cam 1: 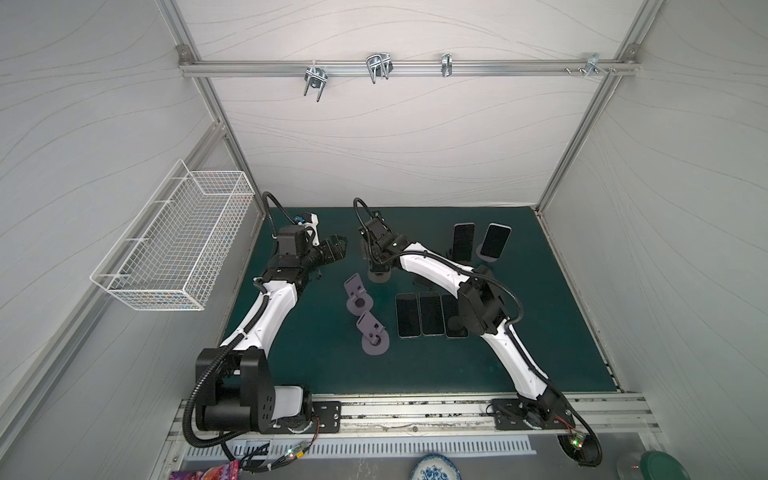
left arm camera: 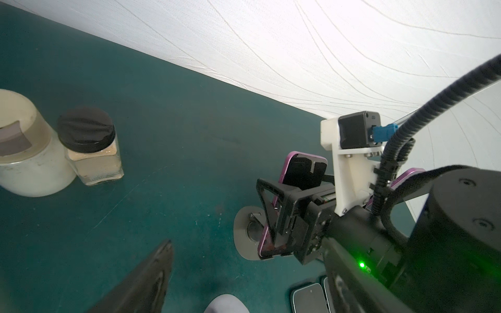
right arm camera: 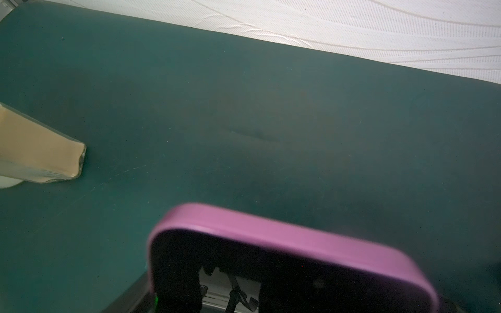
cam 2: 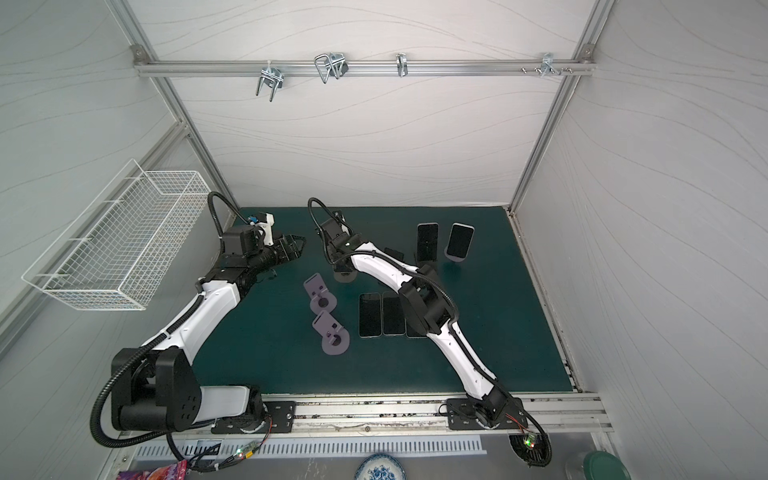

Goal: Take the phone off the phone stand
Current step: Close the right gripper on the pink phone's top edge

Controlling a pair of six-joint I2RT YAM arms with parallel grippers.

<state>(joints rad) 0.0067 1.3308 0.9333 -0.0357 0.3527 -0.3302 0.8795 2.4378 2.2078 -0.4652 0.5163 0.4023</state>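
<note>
Standing upright in its phone stand (left arm camera: 242,233) toward the back of the green mat (cam 1: 540,332), the purple-cased phone (left arm camera: 283,166) meets your right gripper (left arm camera: 279,214): one finger lies along its side edge, the other is hidden, so you cannot tell whether it is pinched. Your left gripper (cam 2: 298,246) hovers nearby, jaws apart, holding nothing.
</note>
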